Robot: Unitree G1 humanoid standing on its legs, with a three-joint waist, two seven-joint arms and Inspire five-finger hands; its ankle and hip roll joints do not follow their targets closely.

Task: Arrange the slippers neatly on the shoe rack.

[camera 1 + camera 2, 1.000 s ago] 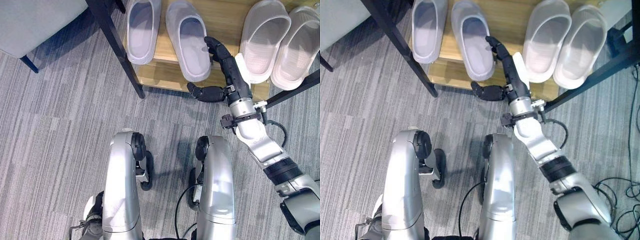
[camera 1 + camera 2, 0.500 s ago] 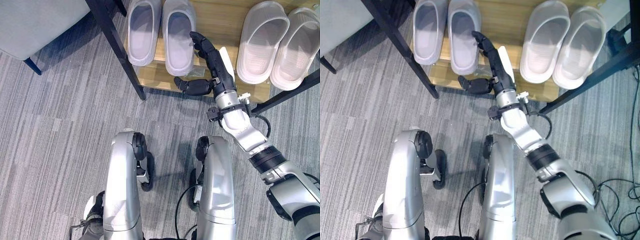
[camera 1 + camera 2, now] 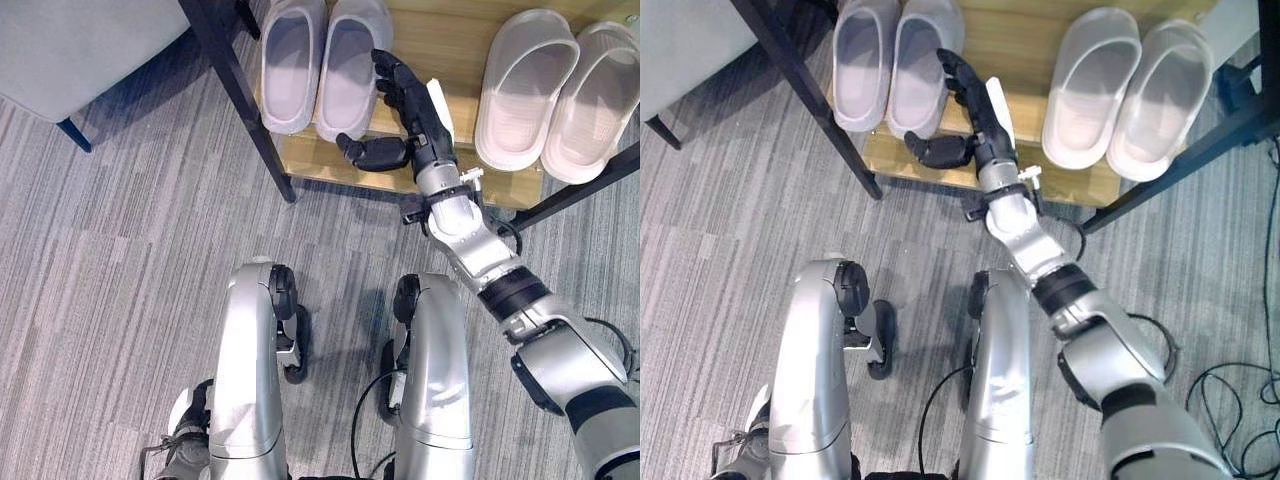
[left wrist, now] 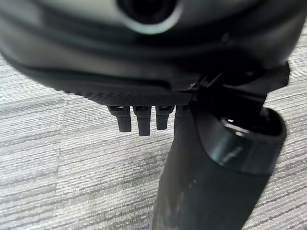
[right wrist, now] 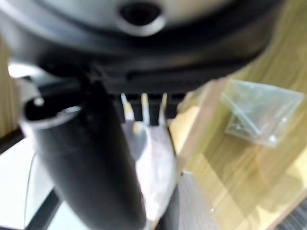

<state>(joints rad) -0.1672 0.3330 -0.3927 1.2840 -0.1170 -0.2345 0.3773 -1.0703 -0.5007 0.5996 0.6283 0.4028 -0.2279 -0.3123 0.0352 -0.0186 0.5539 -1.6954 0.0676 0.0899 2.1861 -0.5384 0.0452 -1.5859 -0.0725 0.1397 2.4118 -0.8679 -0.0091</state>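
Two lilac-grey slippers stand side by side at the left end of the wooden shoe rack (image 3: 455, 35): the outer one (image 3: 288, 62) and the inner one (image 3: 352, 60), touching along their sides. A pale pink pair (image 3: 525, 88) (image 3: 597, 95) stands at the right end. My right hand (image 3: 412, 108) is open, its straight fingers (image 3: 388, 72) lying against the inner grey slipper's right side and its thumb (image 3: 368, 152) spread by the heel. The right wrist view has the fingers (image 5: 144, 109) against the pale slipper (image 5: 151, 163). My left hand (image 4: 144, 91) hangs open over the carpet.
A black rack leg (image 3: 240, 100) slants down left of the grey pair, and a black bar (image 3: 590, 180) crosses below the pink pair. A grey seat (image 3: 70, 45) stands at the far left. A small clear bag (image 5: 259, 115) lies on the shelf.
My right hand has swept left along the shelf, pushing the inner grey slipper over and straightening it until it sits against the outer one.
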